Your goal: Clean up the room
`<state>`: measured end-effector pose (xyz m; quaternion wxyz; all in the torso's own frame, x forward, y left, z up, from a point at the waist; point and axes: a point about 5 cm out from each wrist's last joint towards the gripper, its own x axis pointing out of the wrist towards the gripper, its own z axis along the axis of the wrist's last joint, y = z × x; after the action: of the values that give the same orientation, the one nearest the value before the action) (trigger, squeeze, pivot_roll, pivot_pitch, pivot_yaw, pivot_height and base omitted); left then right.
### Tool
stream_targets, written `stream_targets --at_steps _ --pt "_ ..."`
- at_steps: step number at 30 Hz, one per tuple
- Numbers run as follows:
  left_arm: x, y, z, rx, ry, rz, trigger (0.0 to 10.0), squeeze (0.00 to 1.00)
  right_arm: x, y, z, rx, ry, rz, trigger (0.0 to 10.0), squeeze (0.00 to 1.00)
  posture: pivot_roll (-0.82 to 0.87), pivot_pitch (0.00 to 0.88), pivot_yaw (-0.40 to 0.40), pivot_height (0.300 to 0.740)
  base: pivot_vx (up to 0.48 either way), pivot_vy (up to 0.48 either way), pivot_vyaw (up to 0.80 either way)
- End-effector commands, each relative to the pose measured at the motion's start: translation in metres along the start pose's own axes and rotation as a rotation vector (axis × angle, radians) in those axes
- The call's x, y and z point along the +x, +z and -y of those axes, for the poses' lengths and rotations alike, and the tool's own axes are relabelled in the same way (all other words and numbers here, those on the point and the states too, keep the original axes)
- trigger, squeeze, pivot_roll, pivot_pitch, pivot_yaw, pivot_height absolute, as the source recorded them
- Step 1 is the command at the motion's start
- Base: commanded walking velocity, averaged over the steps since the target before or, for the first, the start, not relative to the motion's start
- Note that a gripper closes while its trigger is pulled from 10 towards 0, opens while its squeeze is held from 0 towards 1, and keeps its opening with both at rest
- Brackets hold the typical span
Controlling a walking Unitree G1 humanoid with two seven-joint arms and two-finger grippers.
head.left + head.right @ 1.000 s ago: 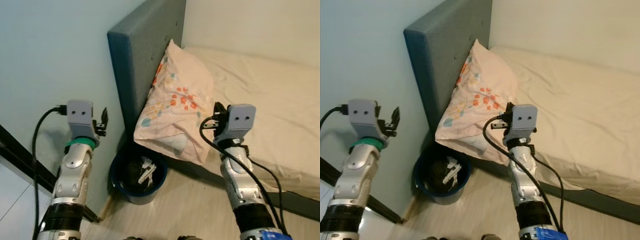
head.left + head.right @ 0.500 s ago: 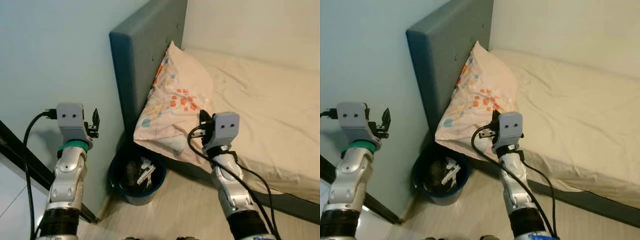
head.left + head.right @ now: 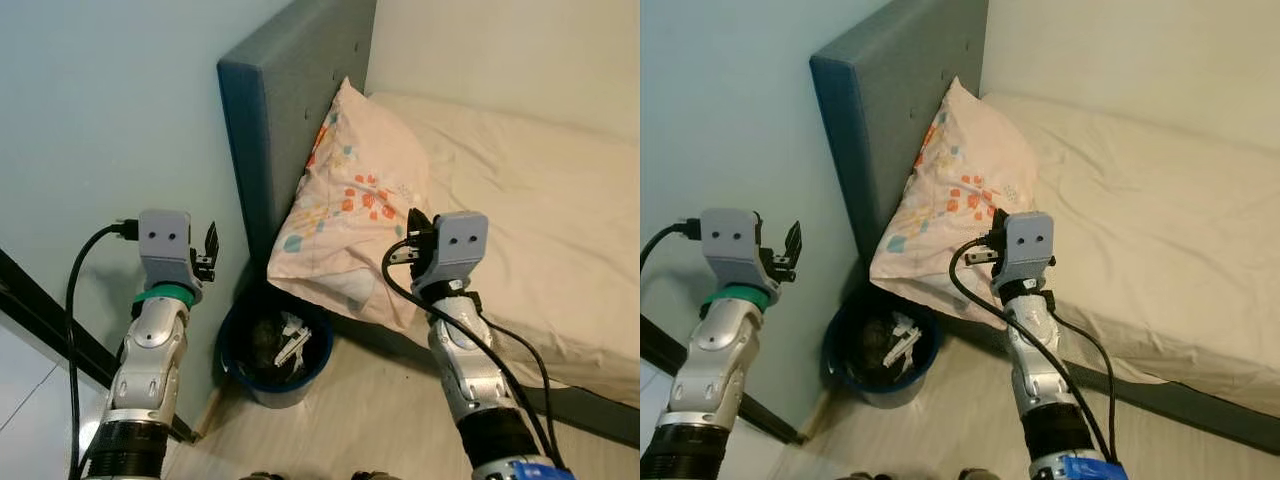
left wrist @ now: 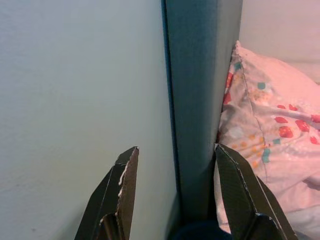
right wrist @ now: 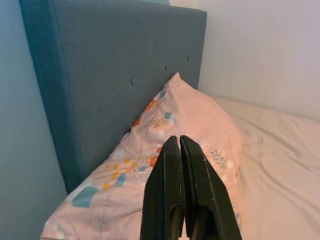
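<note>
Slumping against the padded teal headboard [image 3: 290, 110] with its lower corner overhanging the blue waste bin [image 3: 275, 360], the floral cream pillow [image 3: 355, 205] looks soft and light, best pinched at a corner by the pressed-together right gripper [image 5: 182, 190], while the left gripper [image 4: 175, 195] hangs spread.

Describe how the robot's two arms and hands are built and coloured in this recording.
Both arms are jointed silver metal with black sleeves lower down. Each ends in a grey boxy wrist block with two small dark dots. The left hand has two long black fingers and a green ring below its block. The right hand matches it, with looping black cables and a blue band near the picture's lower edge.
</note>
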<state>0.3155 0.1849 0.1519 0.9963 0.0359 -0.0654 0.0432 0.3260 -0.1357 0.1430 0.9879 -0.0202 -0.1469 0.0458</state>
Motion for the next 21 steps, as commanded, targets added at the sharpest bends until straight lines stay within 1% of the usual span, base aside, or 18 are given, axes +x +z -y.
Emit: stream_targets --at_steps 1,3,5,6,7,9,11,12,13,16,18,21 --pt "-0.001 -0.002 0.002 -0.001 -0.019 -0.012 10.0 0.00 -0.002 0.001 -0.004 -0.007 0.012 0.012 10.0 0.00 -0.01 0.057 0.057 0.740 0.000 0.000 0.00" --pt "0.001 -0.001 -0.006 -0.003 0.021 -0.015 10.0 0.00 -0.004 -0.005 -0.015 0.033 0.010 -0.018 10.0 0.00 0.01 0.055 0.043 0.740 0.000 0.000 0.00" --pt "0.001 -0.001 -0.007 -0.003 0.026 -0.016 10.0 0.00 -0.005 -0.006 -0.017 0.036 0.010 -0.022 10.0 0.00 0.01 0.055 0.043 0.740 0.000 0.000 0.00" --pt "-0.002 -0.005 -0.005 -0.007 0.034 -0.022 10.0 0.00 -0.009 -0.009 -0.022 0.020 0.057 -0.024 10.0 0.00 0.00 0.020 0.042 0.740 0.000 0.000 0.00" --pt "-0.009 -0.012 -0.001 -0.013 0.030 -0.037 10.0 0.00 -0.017 -0.014 -0.029 0.010 0.107 -0.034 10.0 0.00 0.00 0.011 0.036 0.740 0.000 0.000 0.00" --pt "-0.011 -0.014 0.001 -0.015 0.024 -0.043 10.0 0.00 -0.019 -0.015 -0.029 0.008 0.114 -0.037 10.0 0.00 0.00 0.011 0.036 0.740 0.000 0.000 0.00" --pt "-0.020 -0.023 0.009 -0.006 -0.008 -0.072 10.0 0.00 -0.020 -0.016 -0.022 0.004 0.086 -0.042 10.0 0.00 -0.01 0.011 0.036 0.740 0.000 0.000 0.00" --pt "-0.020 -0.023 0.009 -0.006 -0.008 -0.072 10.0 0.00 -0.020 -0.016 -0.022 0.004 0.086 -0.042 10.0 0.00 -0.01 0.011 0.036 0.740 0.000 0.000 0.00" --pt "-0.027 -0.030 0.013 -0.002 -0.026 -0.095 10.0 0.00 -0.021 -0.016 -0.018 -0.001 0.069 -0.044 10.0 0.00 -0.01 0.013 0.041 0.740 0.000 0.000 0.00" --pt "-0.030 -0.031 0.012 -0.006 -0.029 -0.100 10.0 0.00 -0.022 -0.017 -0.018 -0.003 0.064 -0.046 10.0 0.00 -0.01 0.013 0.041 0.740 0.000 0.000 0.00" --pt "-0.033 -0.030 0.016 -0.012 -0.044 -0.107 10.0 0.00 -0.019 -0.014 -0.018 0.001 0.056 -0.036 10.0 0.00 -0.02 0.012 0.051 0.740 0.000 0.000 0.00" --pt "-0.030 -0.029 0.016 -0.010 -0.044 -0.104 10.0 0.00 -0.017 -0.014 -0.018 0.006 0.048 -0.038 10.0 0.00 0.00 0.018 0.046 0.740 0.000 0.000 0.00"
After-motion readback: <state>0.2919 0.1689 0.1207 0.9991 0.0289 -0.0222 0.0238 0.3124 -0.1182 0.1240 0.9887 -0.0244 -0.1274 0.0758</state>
